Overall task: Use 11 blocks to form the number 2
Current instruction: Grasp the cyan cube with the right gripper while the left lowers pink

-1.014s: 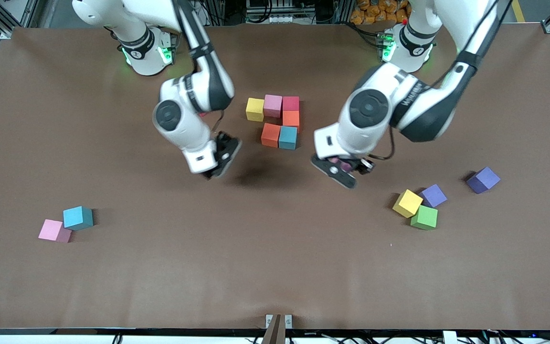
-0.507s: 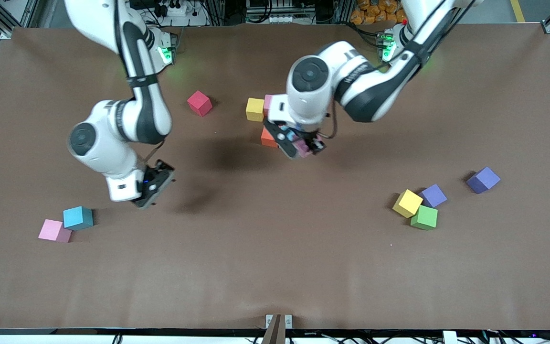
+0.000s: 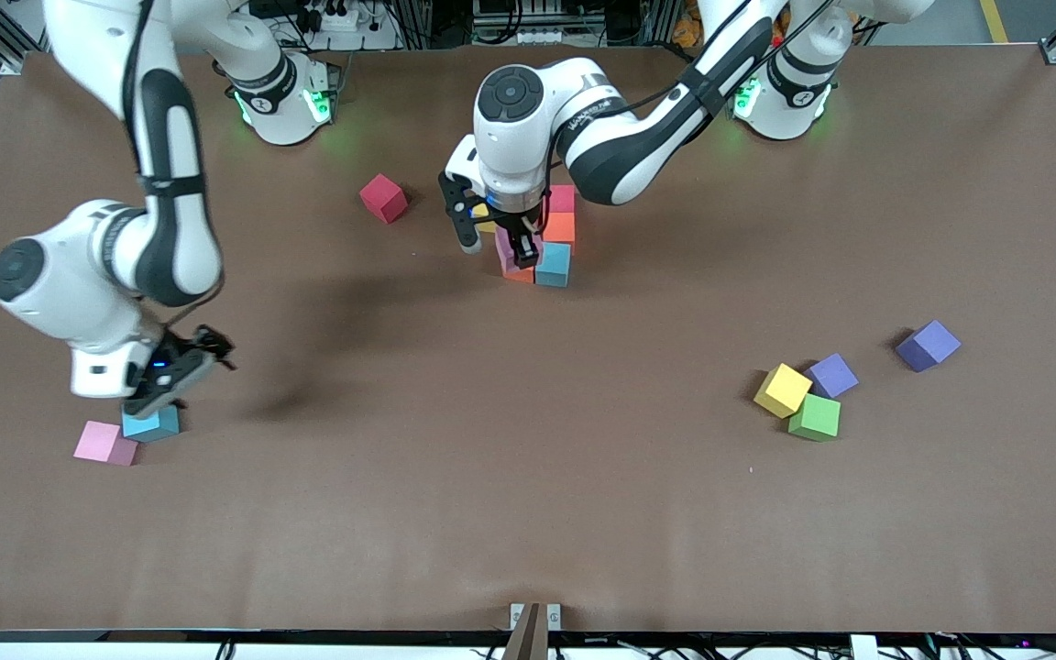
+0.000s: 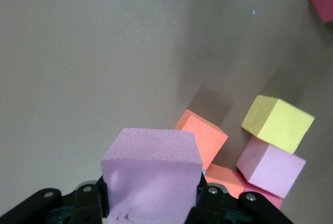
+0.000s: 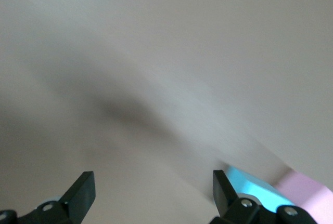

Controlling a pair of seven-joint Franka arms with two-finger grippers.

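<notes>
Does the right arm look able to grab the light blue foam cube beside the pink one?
Probably yes: the right gripper hangs open just over the light blue foam cube, and nothing covers it.

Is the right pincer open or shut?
Open: the right pincer shows spread fingers with nothing between them, over the light blue block.

High front camera facing both bases; wrist cameras close above the table [image 3: 528, 513].

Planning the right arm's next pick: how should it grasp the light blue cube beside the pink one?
Probably from above. The open right gripper hangs over the light blue cube. Close on the two side faces not touching the pink cube next to it.
</notes>
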